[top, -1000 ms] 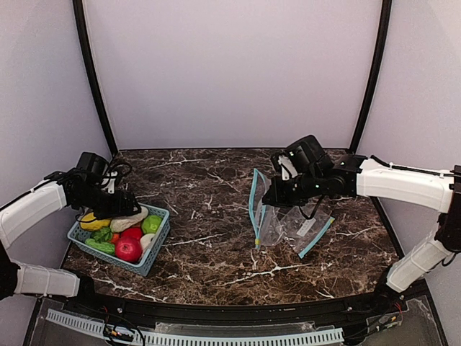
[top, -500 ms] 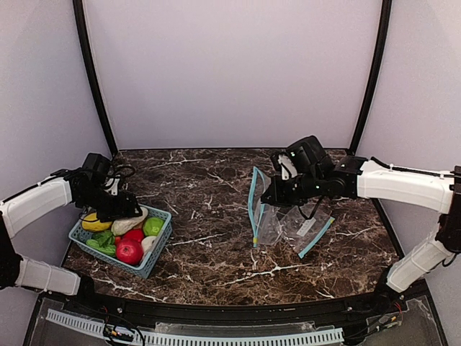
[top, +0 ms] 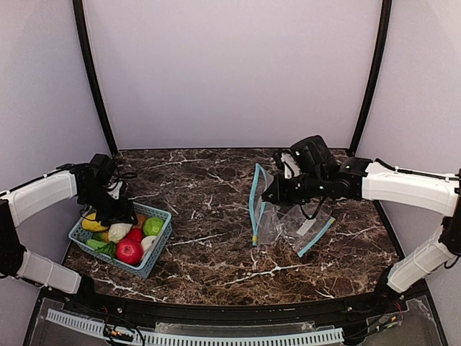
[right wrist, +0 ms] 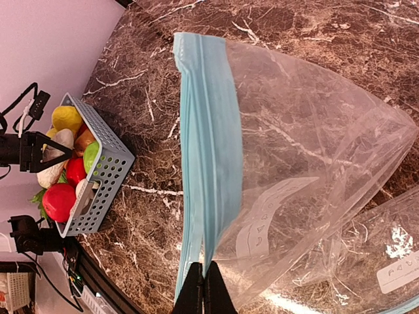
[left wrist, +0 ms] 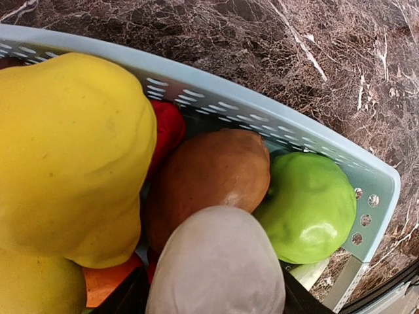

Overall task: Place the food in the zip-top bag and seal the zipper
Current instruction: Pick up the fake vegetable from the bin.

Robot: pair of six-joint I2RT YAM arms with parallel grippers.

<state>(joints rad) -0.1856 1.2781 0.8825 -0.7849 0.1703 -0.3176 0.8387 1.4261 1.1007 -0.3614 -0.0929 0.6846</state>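
The food lies in a teal lattice basket (top: 157,249) at the left: a red apple (top: 129,250), a green fruit (top: 152,225) and a yellow piece (top: 94,223). My left gripper (top: 115,216) reaches into the basket and is closing on a cream-white piece (left wrist: 219,261), with the gripper (left wrist: 213,297) around its near end. Beside it lie a brown piece (left wrist: 209,173), a green apple (left wrist: 304,206) and a yellow piece (left wrist: 65,157). My right gripper (top: 268,198) is shut on the blue zipper edge (right wrist: 204,163) of the clear zip-top bag (top: 288,216) and holds its mouth upright, the gripper (right wrist: 204,284) pinching the strip.
The basket's rim (left wrist: 262,114) stands close behind the fruit. The basket also shows in the right wrist view (right wrist: 108,173), left of the bag. The bag's lower part with a white label (top: 306,227) rests on the dark marble table (top: 209,216). Black frame posts stand at the back corners.
My left gripper has shifted lower into the basket and begun to close on the cream-white piece. The right arm and bag have barely moved.
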